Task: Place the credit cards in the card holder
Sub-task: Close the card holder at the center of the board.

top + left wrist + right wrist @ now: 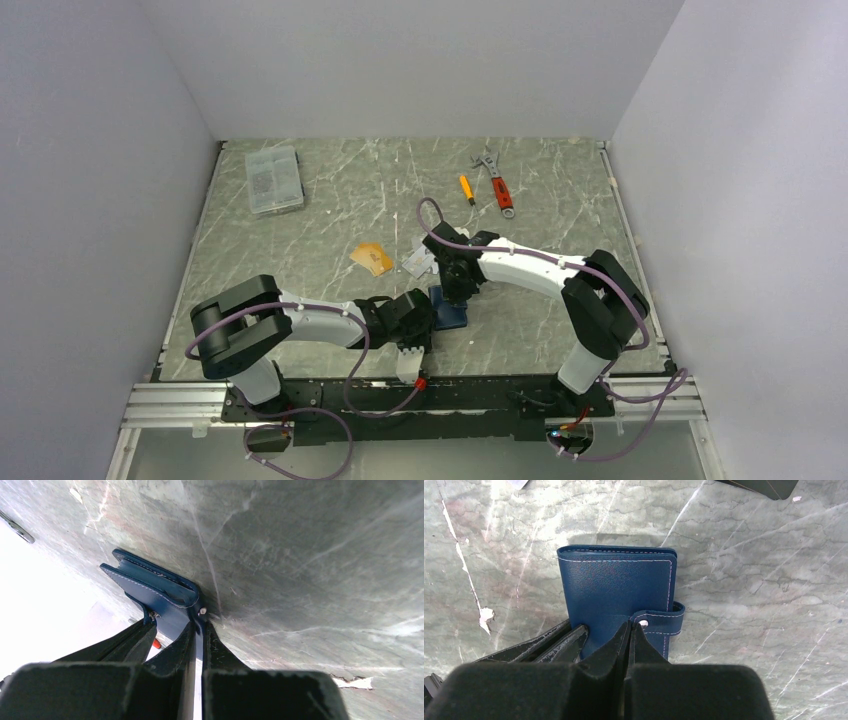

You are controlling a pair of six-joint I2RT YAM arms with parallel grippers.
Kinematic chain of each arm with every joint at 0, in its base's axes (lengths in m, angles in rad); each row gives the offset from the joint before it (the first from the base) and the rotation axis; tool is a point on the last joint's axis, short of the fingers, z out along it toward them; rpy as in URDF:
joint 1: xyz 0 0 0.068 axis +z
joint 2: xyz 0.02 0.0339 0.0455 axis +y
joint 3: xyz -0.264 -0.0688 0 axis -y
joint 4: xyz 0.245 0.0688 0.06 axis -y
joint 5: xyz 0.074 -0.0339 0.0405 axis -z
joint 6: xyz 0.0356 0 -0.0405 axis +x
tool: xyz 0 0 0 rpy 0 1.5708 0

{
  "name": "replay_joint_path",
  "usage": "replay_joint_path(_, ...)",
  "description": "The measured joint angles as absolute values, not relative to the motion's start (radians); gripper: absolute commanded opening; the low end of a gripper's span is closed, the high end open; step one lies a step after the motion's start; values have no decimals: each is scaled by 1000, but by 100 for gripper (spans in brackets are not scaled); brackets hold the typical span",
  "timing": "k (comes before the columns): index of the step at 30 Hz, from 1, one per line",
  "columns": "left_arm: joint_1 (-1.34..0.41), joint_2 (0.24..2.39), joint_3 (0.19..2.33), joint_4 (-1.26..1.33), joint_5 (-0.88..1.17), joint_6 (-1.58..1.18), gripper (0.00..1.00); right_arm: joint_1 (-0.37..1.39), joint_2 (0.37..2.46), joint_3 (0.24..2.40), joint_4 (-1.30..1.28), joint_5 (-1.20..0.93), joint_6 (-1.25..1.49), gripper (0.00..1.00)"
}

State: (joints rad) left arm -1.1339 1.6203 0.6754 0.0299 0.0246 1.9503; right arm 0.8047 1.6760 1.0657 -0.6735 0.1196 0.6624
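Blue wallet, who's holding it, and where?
The left gripper pinches the card holder at its spine edge; the right gripper, shut, sits at the tab.

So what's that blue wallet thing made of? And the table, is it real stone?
The card holder looks like navy leather or imitation leather, I can't tell which: fine pebbled grain, soft sheen, pale stitching along the edges. The table looks like grey-green marble with white veins, smooth and faintly glossy, though it may be a stone-look surface.
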Motion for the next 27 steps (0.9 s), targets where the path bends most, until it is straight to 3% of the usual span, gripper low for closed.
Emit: replay_joint_path(27, -1136, 1620, 676, 29, 17, 1941, 0, 772, 1623, 987, -581, 54, 660, 0)
